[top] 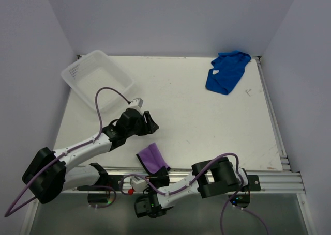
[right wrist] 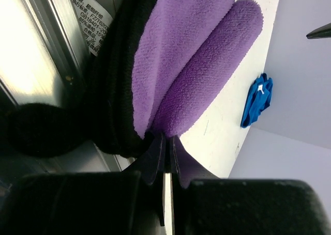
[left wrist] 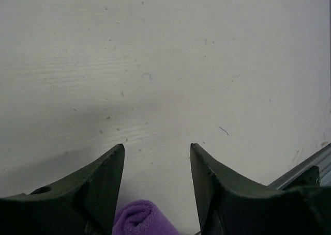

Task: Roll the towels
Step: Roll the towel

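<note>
Purple towel pinched by right hand; left hand spread nearby.

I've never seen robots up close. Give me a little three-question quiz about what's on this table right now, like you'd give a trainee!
1. True or false: the blue towel is neatly rolled up.
2. Which gripper pinches the purple towel? A) left B) right C) neither
3. Fill in: the white ___ stands at the far left corner of the table.
Key: 1 false, it lies crumpled; 2 B, the right gripper; 3 basket.
</note>
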`<action>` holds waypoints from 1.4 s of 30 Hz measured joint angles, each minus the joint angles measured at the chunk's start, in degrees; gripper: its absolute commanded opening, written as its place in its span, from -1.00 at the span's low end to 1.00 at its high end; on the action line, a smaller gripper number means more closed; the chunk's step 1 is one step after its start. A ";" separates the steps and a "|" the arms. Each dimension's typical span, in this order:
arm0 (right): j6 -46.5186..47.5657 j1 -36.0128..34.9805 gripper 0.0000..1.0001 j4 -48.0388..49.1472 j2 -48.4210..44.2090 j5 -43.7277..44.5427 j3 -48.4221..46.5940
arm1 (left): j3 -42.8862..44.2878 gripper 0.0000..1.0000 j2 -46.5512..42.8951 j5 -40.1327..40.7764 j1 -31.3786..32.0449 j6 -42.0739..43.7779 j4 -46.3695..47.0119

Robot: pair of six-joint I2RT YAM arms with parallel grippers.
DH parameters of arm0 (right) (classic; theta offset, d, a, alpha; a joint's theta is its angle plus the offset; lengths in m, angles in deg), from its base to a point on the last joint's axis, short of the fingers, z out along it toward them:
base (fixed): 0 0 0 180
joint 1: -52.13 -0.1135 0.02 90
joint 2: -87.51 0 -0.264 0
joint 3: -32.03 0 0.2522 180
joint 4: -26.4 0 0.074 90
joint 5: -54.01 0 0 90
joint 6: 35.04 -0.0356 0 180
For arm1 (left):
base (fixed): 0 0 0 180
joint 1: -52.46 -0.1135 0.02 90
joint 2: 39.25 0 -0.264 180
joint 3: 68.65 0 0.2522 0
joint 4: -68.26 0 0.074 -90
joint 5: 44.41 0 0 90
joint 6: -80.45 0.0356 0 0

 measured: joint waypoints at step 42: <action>0.68 3.87 -1.00 3.54 -3.63 -7.61 1.33 | -16.85 -0.81 4.94 -7.34 7.32 -2.23 19.80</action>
